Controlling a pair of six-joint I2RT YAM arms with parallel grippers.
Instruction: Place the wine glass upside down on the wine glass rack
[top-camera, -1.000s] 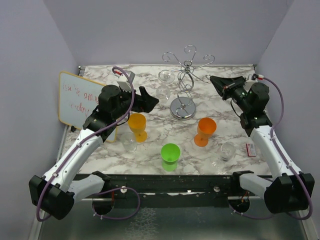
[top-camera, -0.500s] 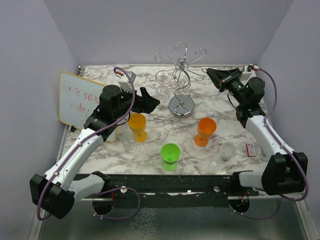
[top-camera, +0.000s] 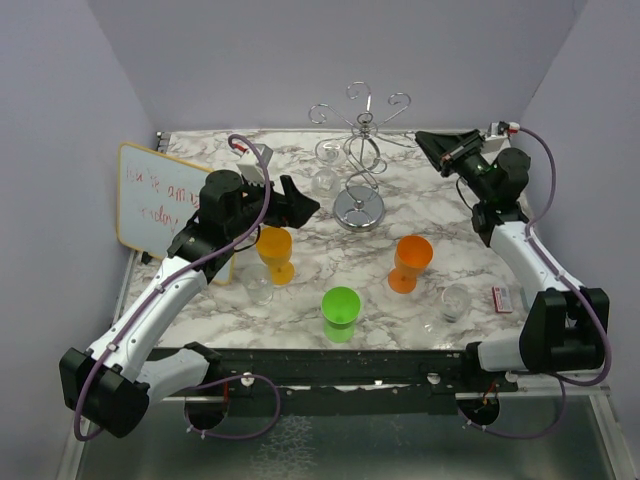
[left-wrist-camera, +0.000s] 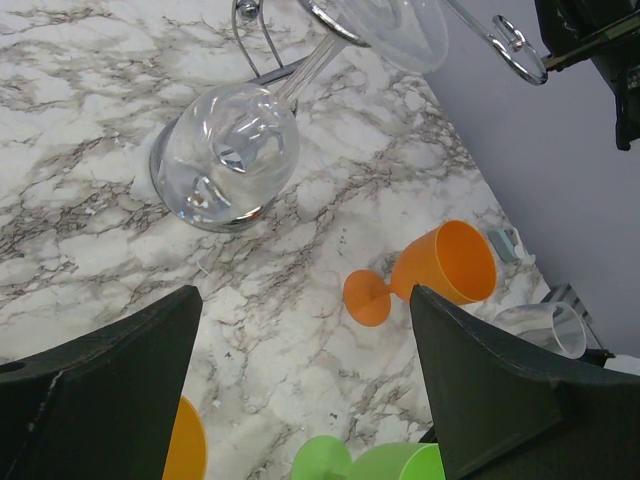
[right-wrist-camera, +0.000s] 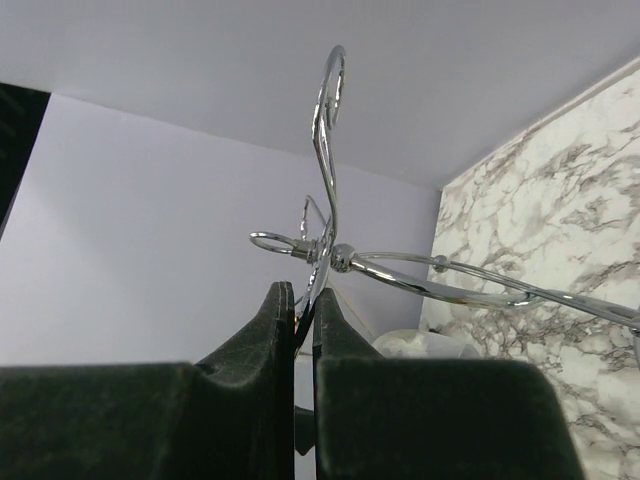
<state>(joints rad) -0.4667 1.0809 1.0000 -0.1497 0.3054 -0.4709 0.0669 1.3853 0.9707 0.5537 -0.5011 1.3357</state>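
The chrome wine glass rack (top-camera: 362, 160) stands at the back middle on its round mirrored base (top-camera: 360, 211). A clear wine glass (top-camera: 324, 172) hangs upside down on the rack's left side, bowl (left-wrist-camera: 228, 152) down and foot (left-wrist-camera: 392, 24) up. My right gripper (top-camera: 424, 140) is shut on one of the rack's thin wire arms (right-wrist-camera: 328, 160), which runs down between its fingertips (right-wrist-camera: 303, 297). My left gripper (top-camera: 300, 198) stands open just left of the glass with nothing between its fingers (left-wrist-camera: 303, 295).
Two orange goblets (top-camera: 275, 250) (top-camera: 410, 262) and a green goblet (top-camera: 341, 312) stand on the marble table (top-camera: 430, 215). Clear glasses (top-camera: 257, 285) (top-camera: 455, 300) sit nearer the front. A whiteboard (top-camera: 160, 205) leans at the left and a small red item (top-camera: 503, 298) lies at the right.
My right gripper has moved back while shut on the rack's arm. The rack has turned and its base has shifted slightly left. The left arm has barely moved.
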